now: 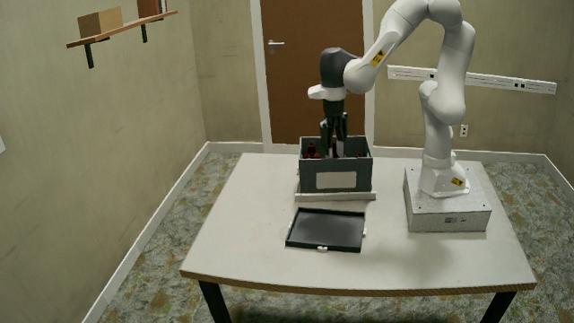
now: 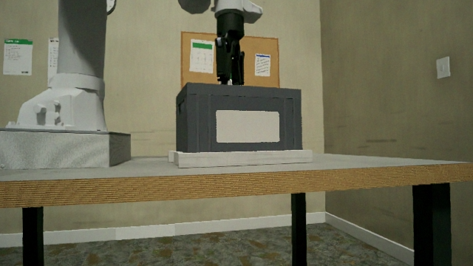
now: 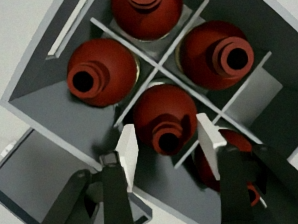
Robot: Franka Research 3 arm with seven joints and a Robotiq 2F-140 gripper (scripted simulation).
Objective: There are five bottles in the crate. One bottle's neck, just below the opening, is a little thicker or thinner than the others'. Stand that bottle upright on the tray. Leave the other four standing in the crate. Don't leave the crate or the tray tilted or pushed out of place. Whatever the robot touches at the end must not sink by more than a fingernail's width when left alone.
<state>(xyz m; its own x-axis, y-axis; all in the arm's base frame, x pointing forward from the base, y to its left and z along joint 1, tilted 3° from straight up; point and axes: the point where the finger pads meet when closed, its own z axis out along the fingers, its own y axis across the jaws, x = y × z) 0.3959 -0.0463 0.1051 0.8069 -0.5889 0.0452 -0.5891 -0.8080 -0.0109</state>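
Gripper (image 1: 334, 154) (image 2: 230, 83) (image 3: 166, 132) over/in crate (image 1: 335, 175) (image 2: 244, 118) (image 3: 50, 131), fingers part open either side of the middle bottle's neck (image 3: 169, 140), nothing gripped; contact prob. none, hard to tell. All 5 btls inside crate, tray (image 1: 326, 229) (image 3: 47, 165) bare, just beside crate on surface (image 1: 251, 197) (image 2: 332, 162).

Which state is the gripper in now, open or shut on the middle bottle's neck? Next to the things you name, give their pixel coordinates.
Open: in the wrist view, the gripper (image 1: 334, 150) (image 3: 166, 132) has its fingers apart, gaps showing beside the middle bottle's neck (image 3: 168, 140).
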